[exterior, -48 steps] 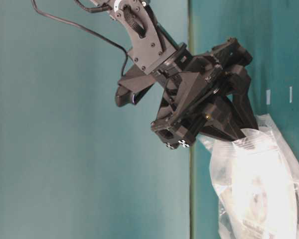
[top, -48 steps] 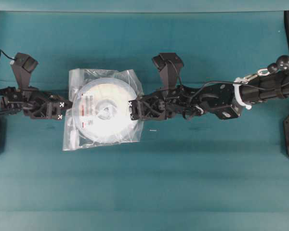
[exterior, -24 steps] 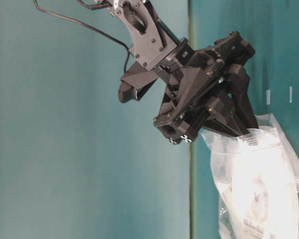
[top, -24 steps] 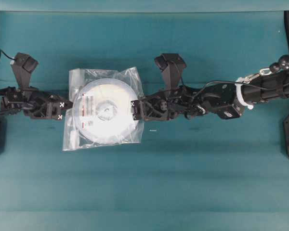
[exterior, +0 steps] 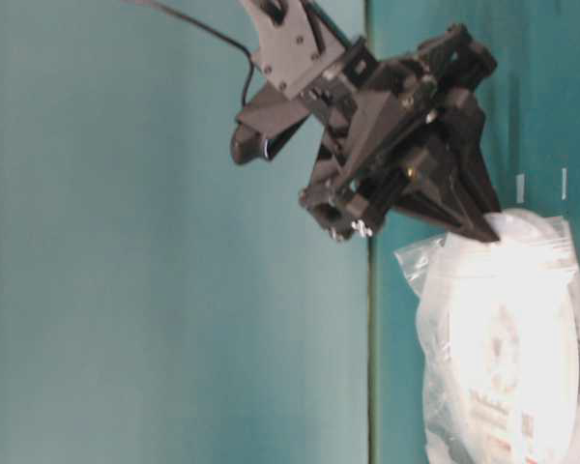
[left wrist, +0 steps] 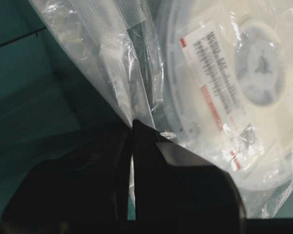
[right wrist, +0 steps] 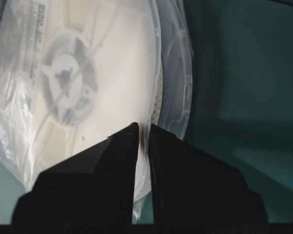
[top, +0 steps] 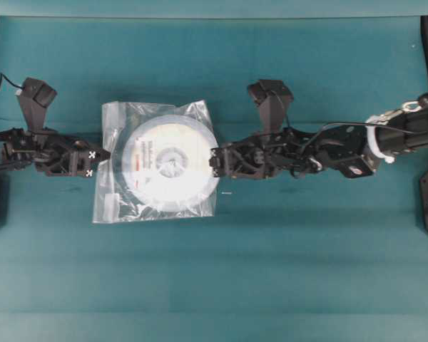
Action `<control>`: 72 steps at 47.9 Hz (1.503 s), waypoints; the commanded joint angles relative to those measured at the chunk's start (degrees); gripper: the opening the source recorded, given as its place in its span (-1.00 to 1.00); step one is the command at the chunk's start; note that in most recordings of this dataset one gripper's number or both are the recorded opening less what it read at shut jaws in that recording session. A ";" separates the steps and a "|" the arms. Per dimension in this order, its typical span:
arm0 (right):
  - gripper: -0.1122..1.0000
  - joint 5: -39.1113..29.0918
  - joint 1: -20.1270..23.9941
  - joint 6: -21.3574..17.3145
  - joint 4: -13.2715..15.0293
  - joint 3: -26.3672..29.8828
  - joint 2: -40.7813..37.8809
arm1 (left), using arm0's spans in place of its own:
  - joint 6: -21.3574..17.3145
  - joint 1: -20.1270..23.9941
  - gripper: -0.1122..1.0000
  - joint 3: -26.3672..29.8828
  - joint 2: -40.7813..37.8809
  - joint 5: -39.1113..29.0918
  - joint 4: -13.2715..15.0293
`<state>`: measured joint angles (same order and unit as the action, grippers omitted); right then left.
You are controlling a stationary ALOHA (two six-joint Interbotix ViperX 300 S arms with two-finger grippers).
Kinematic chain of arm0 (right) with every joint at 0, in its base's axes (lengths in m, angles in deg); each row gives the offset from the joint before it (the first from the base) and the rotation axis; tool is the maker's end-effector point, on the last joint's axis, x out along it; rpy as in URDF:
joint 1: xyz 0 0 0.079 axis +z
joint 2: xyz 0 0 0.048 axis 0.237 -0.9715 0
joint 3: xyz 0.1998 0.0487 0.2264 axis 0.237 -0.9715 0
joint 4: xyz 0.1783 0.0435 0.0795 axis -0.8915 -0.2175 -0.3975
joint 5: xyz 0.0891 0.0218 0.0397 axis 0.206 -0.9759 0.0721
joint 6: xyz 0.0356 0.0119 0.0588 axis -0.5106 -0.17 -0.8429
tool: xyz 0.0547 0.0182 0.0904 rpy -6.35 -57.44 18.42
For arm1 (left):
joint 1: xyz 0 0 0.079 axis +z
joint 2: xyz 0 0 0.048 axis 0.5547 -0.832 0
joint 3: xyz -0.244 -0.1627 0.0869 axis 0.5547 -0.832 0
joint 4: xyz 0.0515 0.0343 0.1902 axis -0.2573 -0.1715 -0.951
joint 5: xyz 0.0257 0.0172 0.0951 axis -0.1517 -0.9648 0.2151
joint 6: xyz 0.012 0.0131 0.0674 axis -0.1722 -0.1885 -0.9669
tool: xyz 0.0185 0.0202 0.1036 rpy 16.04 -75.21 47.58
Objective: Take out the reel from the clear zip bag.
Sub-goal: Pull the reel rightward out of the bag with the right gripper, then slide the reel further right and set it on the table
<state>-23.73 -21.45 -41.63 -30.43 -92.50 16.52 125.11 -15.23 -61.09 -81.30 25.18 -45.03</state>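
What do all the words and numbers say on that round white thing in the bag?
Label on the reel, inside the clear zip bag: dark printed lines and red marks, too blurred to read.
Dark print on the reel's face in the right wrist view: too blurred to read.
No other text or signs show anywhere.

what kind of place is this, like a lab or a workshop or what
Most likely a robot lab test bench, not a workshop. A plain teal tabletop carries two black robot arms, left tool and right tool, working only a reel in a clear zip bag.
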 commanded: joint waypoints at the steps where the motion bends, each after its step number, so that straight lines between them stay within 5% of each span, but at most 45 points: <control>1: -0.64 0.35 0.00 -0.26 -0.18 -1.23 2.37 | -0.18 -0.18 -0.81 0.53 -0.09 0.18 -0.09; 72: -0.75 0.97 0.35 -0.26 -4.13 -19.16 15.29 | -0.18 -0.18 -0.81 0.53 0.00 0.18 -0.18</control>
<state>-22.94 -21.27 -41.63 -34.30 -111.05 30.50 125.11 -15.23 -61.00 -81.38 25.27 -45.03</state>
